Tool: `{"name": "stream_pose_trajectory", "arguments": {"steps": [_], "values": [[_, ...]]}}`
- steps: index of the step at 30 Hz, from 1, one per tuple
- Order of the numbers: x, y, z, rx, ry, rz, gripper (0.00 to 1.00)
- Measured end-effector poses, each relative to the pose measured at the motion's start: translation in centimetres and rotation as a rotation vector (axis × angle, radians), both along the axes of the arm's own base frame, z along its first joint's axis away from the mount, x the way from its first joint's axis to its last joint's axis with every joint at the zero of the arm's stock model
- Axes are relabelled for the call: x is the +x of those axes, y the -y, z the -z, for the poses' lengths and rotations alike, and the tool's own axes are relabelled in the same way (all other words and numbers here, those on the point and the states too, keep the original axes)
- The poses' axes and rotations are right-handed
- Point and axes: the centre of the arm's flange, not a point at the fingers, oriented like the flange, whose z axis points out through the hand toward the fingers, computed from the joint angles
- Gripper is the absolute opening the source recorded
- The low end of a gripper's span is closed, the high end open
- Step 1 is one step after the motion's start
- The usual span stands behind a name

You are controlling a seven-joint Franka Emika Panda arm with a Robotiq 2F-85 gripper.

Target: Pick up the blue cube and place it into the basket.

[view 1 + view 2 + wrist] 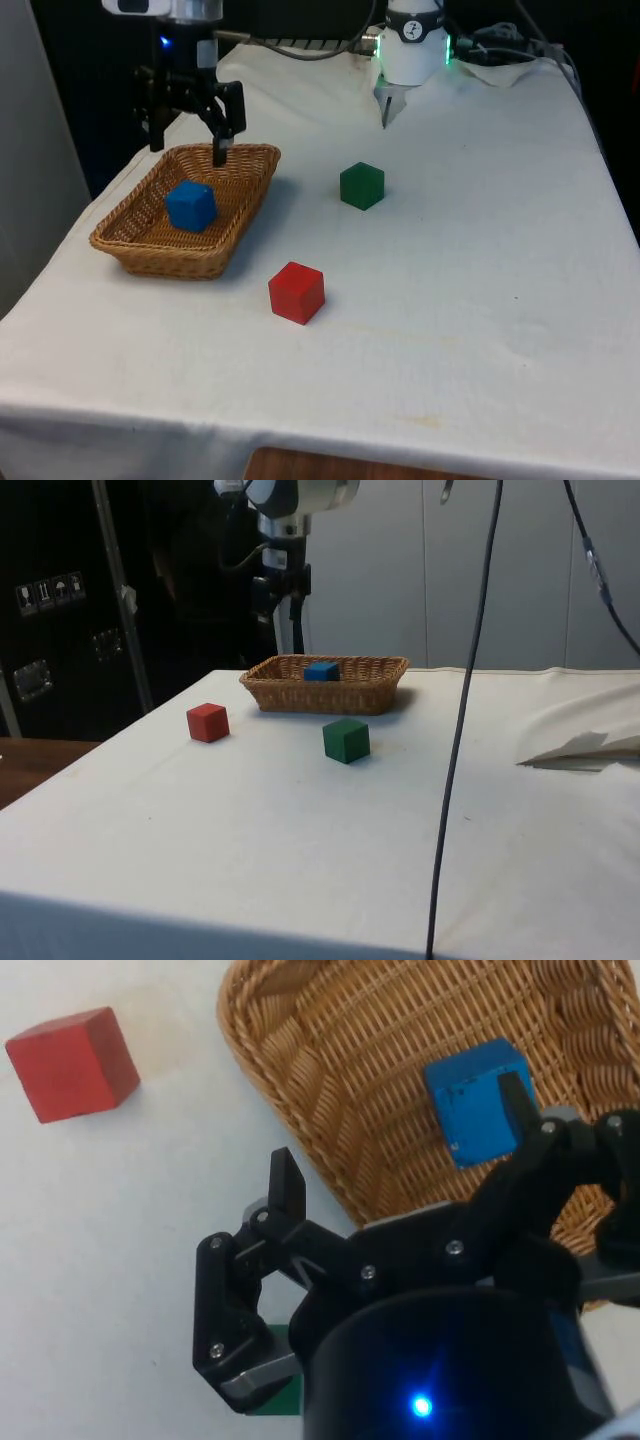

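A: Blue cube (190, 206) status?
B: It sat inside the basket (250, 190), left of centre in the front view, resting on the wicker floor.
A: Pincer (188, 146)?
B: It hung above the basket's far rim, upper left of the frame, jaws spread wide and holding nothing.
A: Others?
B: Red cube (296, 292) and green cube (361, 186) sat on the counter (480, 300), both outside the basket.

My table (480, 300), white cloth: basket (240, 215) at front view's left, red cube (296, 292), green cube (361, 186) beside.
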Motion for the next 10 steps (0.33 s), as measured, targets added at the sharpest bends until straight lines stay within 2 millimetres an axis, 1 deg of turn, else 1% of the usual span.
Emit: {"name": "stream_pose_trajectory", "arguments": {"steps": [7,10], "values": [[2.0,0.1,0.1,0.0,-0.016,-0.011,1.0],[2.4,0.1,0.1,0.002,-0.023,-0.014,1.0]]}}
